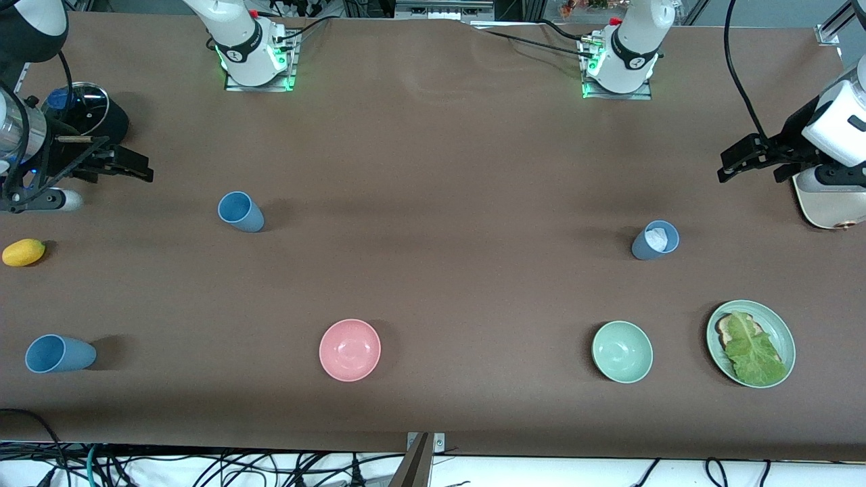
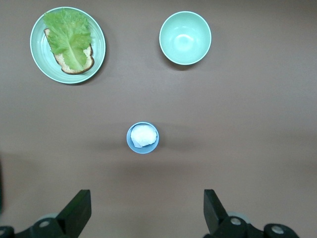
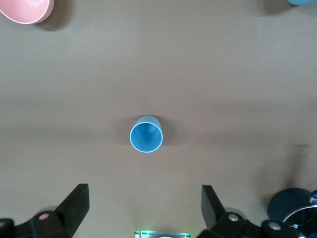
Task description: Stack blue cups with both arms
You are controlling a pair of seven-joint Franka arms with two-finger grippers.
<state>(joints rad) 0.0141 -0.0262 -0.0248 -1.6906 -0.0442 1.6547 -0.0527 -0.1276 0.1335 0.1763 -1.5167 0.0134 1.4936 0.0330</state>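
**Three blue cups standing apart, both grippers wide and holding nothing**

You have three blue cups upright on the brown table (image 1: 433, 169), none stacked. The cup with white inside (image 1: 655, 240) stands toward the left arm's end; in the left wrist view it (image 2: 143, 137) shows a white lump filling its mouth. The empty cup (image 1: 240, 211) stands toward the right arm's end, about as far from the front camera as the first; the right wrist view looks straight down into it (image 3: 146, 135). The third cup (image 1: 57, 354) stands nearer the front camera, at the right arm's end of the table.

The left gripper (image 1: 734, 162) hangs over the left arm's end of the table, jaws spread wide, nothing between them. The right gripper (image 1: 128, 166) hangs over the right arm's end, also spread wide and holding nothing.

Around them you see a pink bowl (image 1: 350, 350), a green bowl (image 1: 622, 352), a green plate (image 1: 785, 331) carrying toast under a lettuce leaf (image 1: 752, 352), and a yellow fruit (image 1: 24, 252).
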